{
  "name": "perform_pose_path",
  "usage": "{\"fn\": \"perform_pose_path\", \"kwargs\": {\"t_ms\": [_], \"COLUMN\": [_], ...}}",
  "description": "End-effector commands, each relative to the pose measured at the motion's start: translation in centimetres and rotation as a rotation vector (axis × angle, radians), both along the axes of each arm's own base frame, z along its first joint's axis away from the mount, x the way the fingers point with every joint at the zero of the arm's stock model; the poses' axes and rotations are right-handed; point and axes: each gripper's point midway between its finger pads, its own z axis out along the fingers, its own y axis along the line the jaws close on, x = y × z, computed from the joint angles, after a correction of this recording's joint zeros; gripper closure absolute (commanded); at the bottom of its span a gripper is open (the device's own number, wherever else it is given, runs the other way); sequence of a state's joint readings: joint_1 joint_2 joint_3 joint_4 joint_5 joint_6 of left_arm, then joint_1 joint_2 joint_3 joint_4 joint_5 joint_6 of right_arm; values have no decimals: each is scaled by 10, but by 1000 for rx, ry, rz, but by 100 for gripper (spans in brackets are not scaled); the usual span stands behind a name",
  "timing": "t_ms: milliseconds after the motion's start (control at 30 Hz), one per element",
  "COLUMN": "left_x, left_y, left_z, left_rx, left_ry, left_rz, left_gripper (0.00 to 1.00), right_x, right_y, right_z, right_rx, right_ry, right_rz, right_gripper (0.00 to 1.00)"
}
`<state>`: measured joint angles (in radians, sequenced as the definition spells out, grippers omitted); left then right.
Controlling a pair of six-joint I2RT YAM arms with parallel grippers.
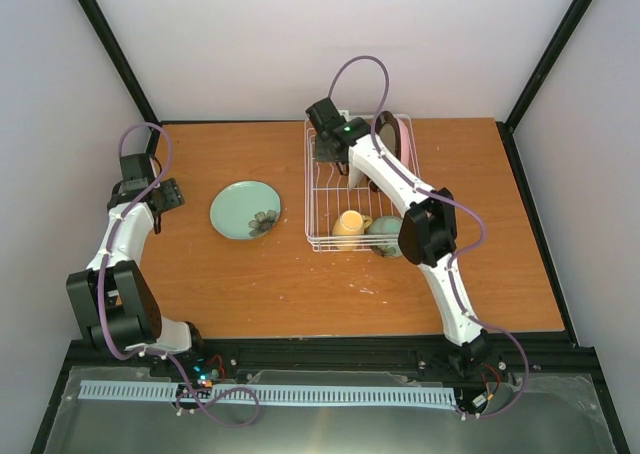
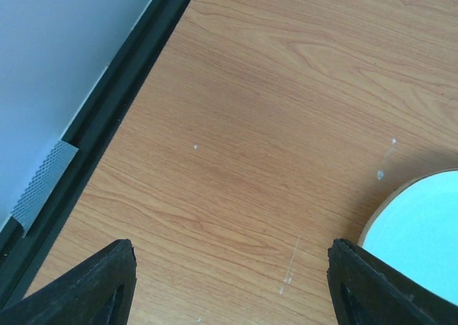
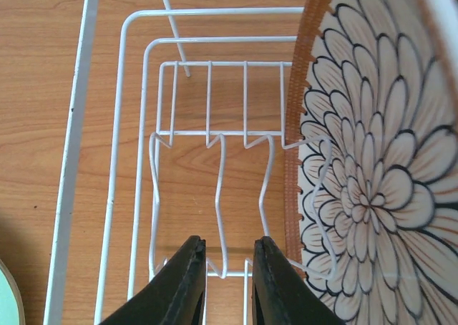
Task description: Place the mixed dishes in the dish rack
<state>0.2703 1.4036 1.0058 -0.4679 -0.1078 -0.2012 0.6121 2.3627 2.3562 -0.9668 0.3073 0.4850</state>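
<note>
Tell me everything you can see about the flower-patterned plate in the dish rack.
The petal-patterned plate looks ceramic: cream petals outlined in black fanning from a centre, ringed by a ribbed brown rim. It stands on edge, near upright, at the far end of the white wire dish rack, lodged among its wire prongs, one crossing its face. The right gripper hangs just left of it, jaws slightly apart, not touching it.
</note>
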Motion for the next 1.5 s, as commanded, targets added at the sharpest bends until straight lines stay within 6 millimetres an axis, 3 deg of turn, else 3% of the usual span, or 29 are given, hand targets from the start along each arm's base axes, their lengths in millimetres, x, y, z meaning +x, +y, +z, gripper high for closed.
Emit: {"fn": "perform_pose_path", "kwargs": {"t_ms": [0,200,433,567,833,1267,1467], "left_x": [11,16,19,19,15,3,0], "left_y": [-8,-22,-28,-32,-58,-68,-72], "left_z": [8,-2,-4,-8,-28,-40,-48], "left_rx": [-67,-163,-214,-240,-397,-569,-619], "left_ry": [-41,-26,-29,-18,5,-14,-11], "left_rz": [-12,-40,-40,-46,-108,-139,-138], "left_gripper": [26,25,25,25,24,24,24], "right_x": [-2,2,-1,1,14,22,24], "right_y": [-22,-44,-83,-75,-46,-1,1], "right_z": [32,38,14,14,40,66,67], "right_rx": [-14,-46,-100,-53,77,258,251], "right_ry": [-62,-87,-1,-18,-120,-196,-206], "right_rz": [-59,-103,-187,-137,-22,159,181], "right_gripper": [80,64,63,63,55,54,53]}}
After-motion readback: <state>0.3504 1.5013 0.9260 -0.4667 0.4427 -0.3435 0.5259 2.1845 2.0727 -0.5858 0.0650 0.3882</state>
